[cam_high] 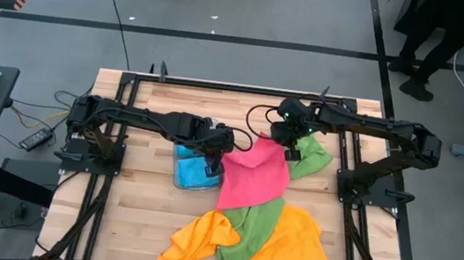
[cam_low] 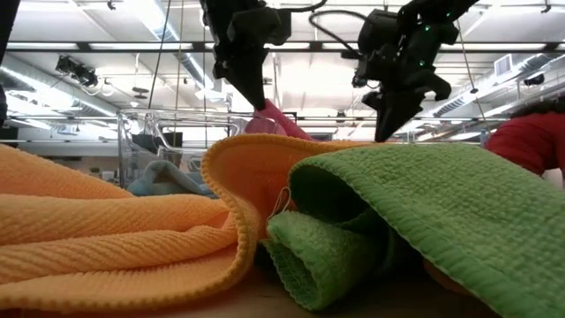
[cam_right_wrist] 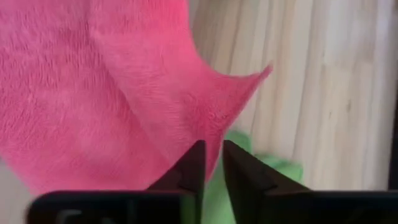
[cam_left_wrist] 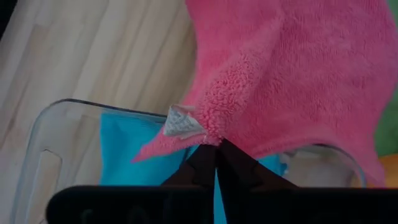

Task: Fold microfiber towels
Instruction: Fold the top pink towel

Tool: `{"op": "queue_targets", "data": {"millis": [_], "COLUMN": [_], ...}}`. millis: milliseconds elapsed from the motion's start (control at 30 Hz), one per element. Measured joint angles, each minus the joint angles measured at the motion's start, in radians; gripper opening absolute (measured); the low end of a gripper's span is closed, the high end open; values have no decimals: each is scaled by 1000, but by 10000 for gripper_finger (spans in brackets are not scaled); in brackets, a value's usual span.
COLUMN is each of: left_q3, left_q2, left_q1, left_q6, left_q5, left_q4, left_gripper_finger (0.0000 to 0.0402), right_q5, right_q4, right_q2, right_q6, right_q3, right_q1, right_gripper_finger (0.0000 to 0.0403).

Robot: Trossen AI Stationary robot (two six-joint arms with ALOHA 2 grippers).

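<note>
Even, diffuse light is falling from above on the wooden table in the high view, leaving only faint, soft shadows beside the arms. In the low view, ceiling strip lights are glaring white behind both arms, turning them into near silhouettes, while the orange towel and green towel closest to the lens are showing crisp weave and the room behind is going soft. In the wrist views, the pink towel is looking evenly lit and slightly soft, and the dark fingers are blurring at the frame edge.
</note>
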Motion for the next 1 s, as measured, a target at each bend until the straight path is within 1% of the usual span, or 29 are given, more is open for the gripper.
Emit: {"op": "queue_targets", "data": {"millis": [133, 233, 300, 400, 467, 567, 667, 700, 767, 900, 1000], "left_q3": [0, 0, 0, 0, 0, 1, 0, 0, 0, 2, 2], "left_q2": [0, 0, 6, 21, 29, 45, 46, 45, 44, 22, 15], "left_q1": [-7, -24, -37, -54, -62, -69, -72, -73, -71, -53, -39], "left_q6": [3, 78, 150, 254, 315, 377, 407, 397, 331, 164, 57], "left_q5": [1, 2, 1, 1, 1, -16, -38, -48, -73, -57, -52], "left_q4": [52, 102, 131, 138, 138, 163, 181, 198, 207, 244, 289], "left_gripper_finger": [27, 18, 12, 11, 17, 29, 31, 29, 22, 9, 10], "right_q5": [-38, -76, -138, -299, -367, -382, -384, -384, -372, -288, -277], "right_q4": [-68, -91, -90, -41, 22, 94, 171, 192, 212, 210, 210], "right_q2": [8, 8, 8, 8, 2, -4, -8, -8, -9, -15, -29], "right_q6": [42, 85, 122, 150, 183, 174, 177, 188, 234, 369, 455], "right_q3": [0, -1, -1, -1, -1, 14, 15, 15, 15, 15, 15], "right_q1": [-20, -21, -37, -69, -68, -22, 45, 66, 101, 144, 184], "right_gripper_finger": [115, 144, 157, 162, 159, 152, 148, 148, 147, 147, 147]}}
